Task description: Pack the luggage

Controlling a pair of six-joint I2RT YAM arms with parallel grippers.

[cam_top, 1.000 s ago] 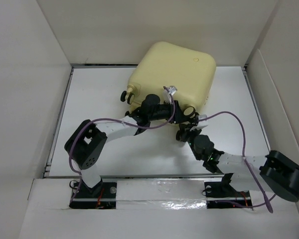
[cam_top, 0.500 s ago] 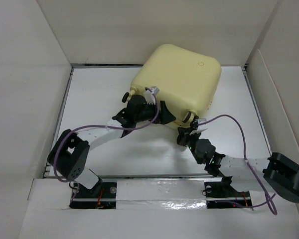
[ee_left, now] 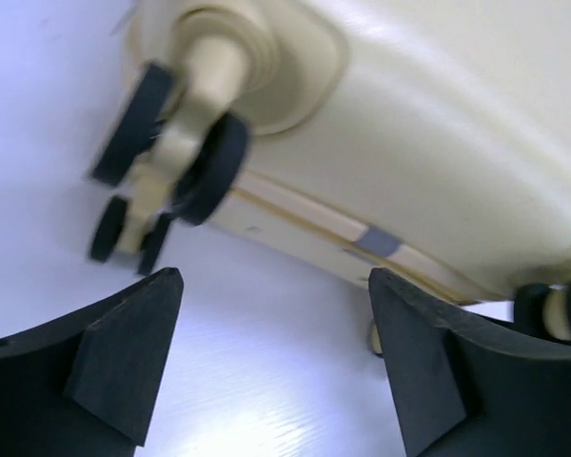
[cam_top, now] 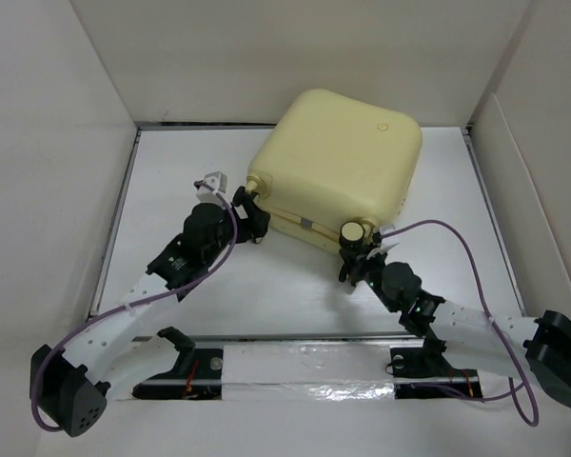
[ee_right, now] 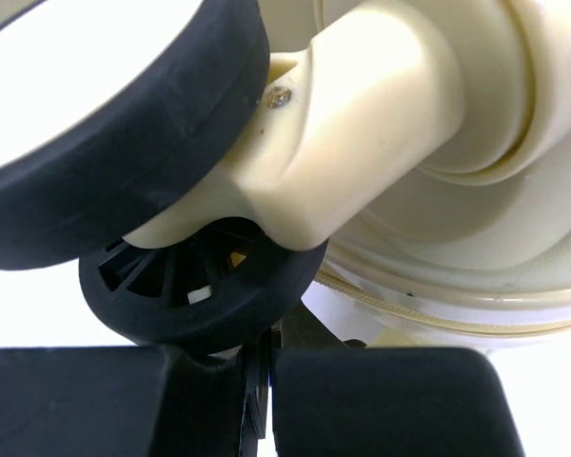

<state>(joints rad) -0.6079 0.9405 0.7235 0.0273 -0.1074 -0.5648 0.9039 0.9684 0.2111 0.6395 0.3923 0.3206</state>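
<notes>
From above, the luggage (cam_top: 338, 157) lies closed at the far middle of the white table (cam_top: 171, 181). The left gripper (cam_top: 248, 217) sits at its near left corner, and the right gripper (cam_top: 355, 257) just below the right wheel (cam_top: 351, 230).

On the left wrist, the left gripper (ee_left: 274, 295) is spread wide and holds nothing. The luggage (ee_left: 438, 124) and its left wheel (ee_left: 186, 143) lie ahead.

On the right wrist, the right gripper (ee_right: 263, 390) is pressed together with the right wheel (ee_right: 200, 286) resting against its fingers. Whether it pinches anything is unclear.
</notes>
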